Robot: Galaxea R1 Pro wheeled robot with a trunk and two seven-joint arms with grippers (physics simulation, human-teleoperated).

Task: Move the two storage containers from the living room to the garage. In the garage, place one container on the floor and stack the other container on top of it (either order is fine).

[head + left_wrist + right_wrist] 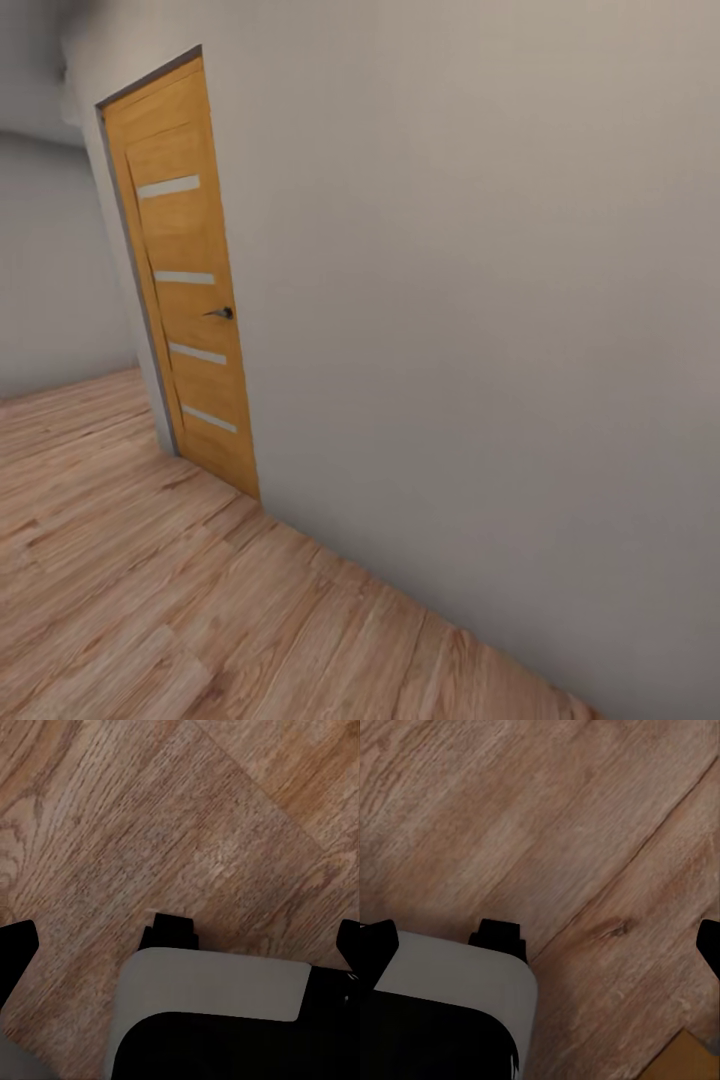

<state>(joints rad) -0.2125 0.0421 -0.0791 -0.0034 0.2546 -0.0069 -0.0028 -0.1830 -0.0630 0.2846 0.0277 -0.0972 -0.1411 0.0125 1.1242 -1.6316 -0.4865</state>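
Wood planks (150,600) run right under me, light and grainy, meeting a plain pale wall (480,300) that slants across my head view. Set into that wall stands a wooden door (185,290) with frosted strips and a dark handle (222,313), apparently shut.

Looking down each wrist, I see my left gripper (184,937) and my right gripper (544,937) hanging over the floor above parts of my own base. Each has its fingertips far out at opposite edges of its picture, so both are spread wide and carry nothing.

Neither storage container is anywhere before me, so I cannot say how they lie relative to either gripper. By my judgement this is a travelling step (a hallway, going by the plank floor, not the garage's concrete). With both grippers bare, I take it no container is being carried now; whether I am heading to fetch one or to the door I cannot tell. The next move calls for steering my base, keeping off the wall close on my right.
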